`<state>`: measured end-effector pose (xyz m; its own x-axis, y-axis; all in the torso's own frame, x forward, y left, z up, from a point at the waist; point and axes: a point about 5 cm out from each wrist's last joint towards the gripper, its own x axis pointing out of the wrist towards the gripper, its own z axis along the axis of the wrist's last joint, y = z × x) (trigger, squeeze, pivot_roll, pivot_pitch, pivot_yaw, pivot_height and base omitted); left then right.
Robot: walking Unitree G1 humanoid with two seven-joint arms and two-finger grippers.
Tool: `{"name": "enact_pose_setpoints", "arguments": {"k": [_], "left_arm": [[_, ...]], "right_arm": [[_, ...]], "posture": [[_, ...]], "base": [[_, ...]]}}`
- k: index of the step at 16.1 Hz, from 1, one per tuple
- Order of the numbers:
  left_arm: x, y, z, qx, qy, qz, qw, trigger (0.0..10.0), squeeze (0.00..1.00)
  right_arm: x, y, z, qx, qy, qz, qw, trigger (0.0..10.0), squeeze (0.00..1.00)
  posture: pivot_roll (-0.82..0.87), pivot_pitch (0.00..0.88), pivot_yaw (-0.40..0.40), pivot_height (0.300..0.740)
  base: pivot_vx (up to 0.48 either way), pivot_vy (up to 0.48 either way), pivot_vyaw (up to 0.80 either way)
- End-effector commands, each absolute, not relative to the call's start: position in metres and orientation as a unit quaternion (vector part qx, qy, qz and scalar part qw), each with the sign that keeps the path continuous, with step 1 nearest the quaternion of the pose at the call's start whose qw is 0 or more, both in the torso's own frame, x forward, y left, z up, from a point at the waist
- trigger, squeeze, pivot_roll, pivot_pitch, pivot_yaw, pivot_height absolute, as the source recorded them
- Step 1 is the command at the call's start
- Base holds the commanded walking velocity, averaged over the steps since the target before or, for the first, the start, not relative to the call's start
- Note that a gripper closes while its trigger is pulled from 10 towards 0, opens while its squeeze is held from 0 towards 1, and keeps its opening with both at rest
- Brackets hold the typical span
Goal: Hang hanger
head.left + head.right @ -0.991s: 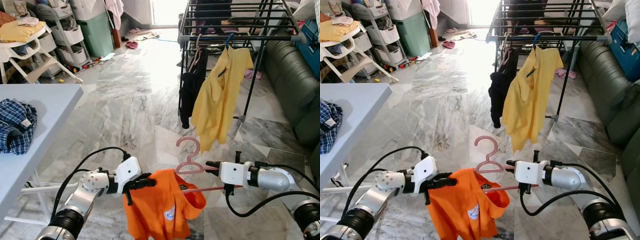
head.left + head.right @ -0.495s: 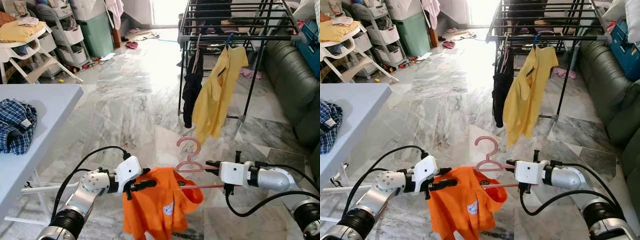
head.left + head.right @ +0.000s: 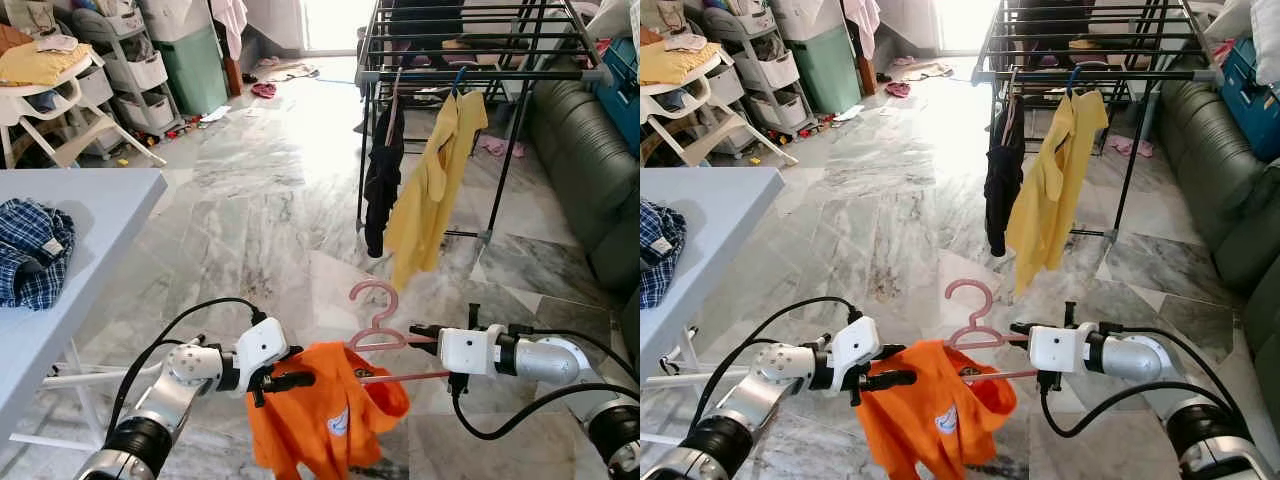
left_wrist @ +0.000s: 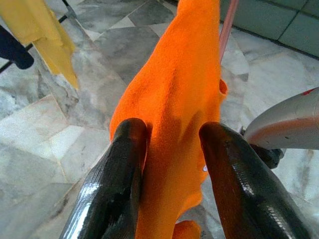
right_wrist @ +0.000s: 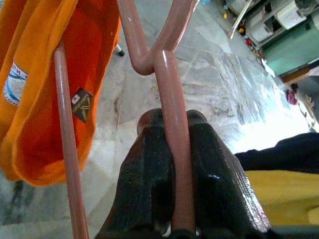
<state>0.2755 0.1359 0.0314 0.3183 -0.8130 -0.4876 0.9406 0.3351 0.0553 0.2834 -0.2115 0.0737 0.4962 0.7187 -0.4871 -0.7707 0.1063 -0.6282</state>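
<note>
Currently pink hanger is clamped in right pincer, orange shirt between open fingers of left pincer; drying rack not yet reached.

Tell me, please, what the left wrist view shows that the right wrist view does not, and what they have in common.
Left wrist view alone: the left gripper with its fingers open around a fold of the orange shirt. Right wrist view alone: the right gripper shut on the pink hanger arm, and the shirt's inside with its dark label. Both: the orange shirt, the hanger's pink bar, the marble floor, and a bit of the yellow shirt.
</note>
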Motion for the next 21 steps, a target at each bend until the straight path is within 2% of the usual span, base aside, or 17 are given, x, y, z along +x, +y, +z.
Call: {"name": "enact_pose_setpoints", "arguments": {"k": [1, 2, 3, 5, 13, 14, 16, 17, 18, 21], "left_arm": [[0.276, 0.138, 0.030, 0.164, 0.203, -0.555, 0.790, 10.0, 0.00], [0.275, 0.137, 0.030, 0.155, 0.206, -0.559, 0.788, 10.0, 0.00], [0.275, 0.137, 0.030, 0.142, 0.207, -0.558, 0.791, 0.0, 0.00], [0.273, 0.136, 0.029, 0.128, 0.217, -0.569, 0.783, 0.0, 0.00], [0.275, 0.133, 0.032, 0.108, 0.218, -0.573, 0.783, 0.0, 0.00], [0.274, 0.130, 0.031, 0.107, 0.214, -0.569, 0.786, 0.0, 0.00], [0.274, 0.129, 0.030, 0.107, 0.213, -0.567, 0.788, 0.0, 0.00], [0.274, 0.129, 0.029, 0.107, 0.214, -0.568, 0.788, 0.0, 0.00], [0.273, 0.130, 0.029, 0.105, 0.217, -0.570, 0.786, 0.0, 0.00], [0.277, 0.134, 0.030, 0.124, 0.214, -0.555, 0.794, 0.0, 0.00]], "right_arm": [[0.291, -0.205, 0.088, -0.459, -0.011, 0.501, 0.733, 10.0, 0.00], [0.292, -0.205, 0.088, -0.462, -0.012, 0.500, 0.732, 10.0, 0.00], [0.293, -0.204, 0.089, -0.466, -0.016, 0.499, 0.730, 10.0, 0.00], [0.295, -0.204, 0.091, -0.471, -0.019, 0.495, 0.730, 10.0, 0.00], [0.296, -0.199, 0.085, -0.473, -0.015, 0.493, 0.730, 10.0, 0.00], [0.296, -0.194, 0.083, -0.463, -0.014, 0.498, 0.733, 10.0, 0.31], [0.296, -0.192, 0.082, -0.463, -0.016, 0.499, 0.732, 10.0, 0.32], [0.297, -0.192, 0.083, -0.465, -0.016, 0.498, 0.732, 10.0, 0.47], [0.299, -0.193, 0.084, -0.464, -0.012, 0.497, 0.733, 10.0, 1.00], [0.303, -0.196, 0.086, -0.463, 0.006, 0.497, 0.734, 10.0, 1.00]], "posture": [[-0.13, 0.000, 0.106, 0.740], [-0.13, 0.000, 0.105, 0.740], [-0.12, 0.000, 0.104, 0.740], [-0.12, 0.000, 0.103, 0.740], [-0.12, 0.000, 0.096, 0.740], [-0.12, 0.000, 0.093, 0.740], [-0.12, 0.000, 0.091, 0.740], [-0.12, 0.000, 0.088, 0.740], [-0.12, 0.000, 0.085, 0.740], [-0.12, 0.000, 0.084, 0.740]], "base": [[0.000, 0.000, 0.00], [0.000, 0.000, 0.00], [0.000, 0.000, 0.00], [0.000, 0.000, 0.00], [0.000, 0.000, 0.00], [0.000, 0.000, 0.00], [0.000, 0.000, 0.00], [0.000, 0.000, 0.00], [0.000, 0.000, 0.00], [0.000, 0.000, 0.00]]}}
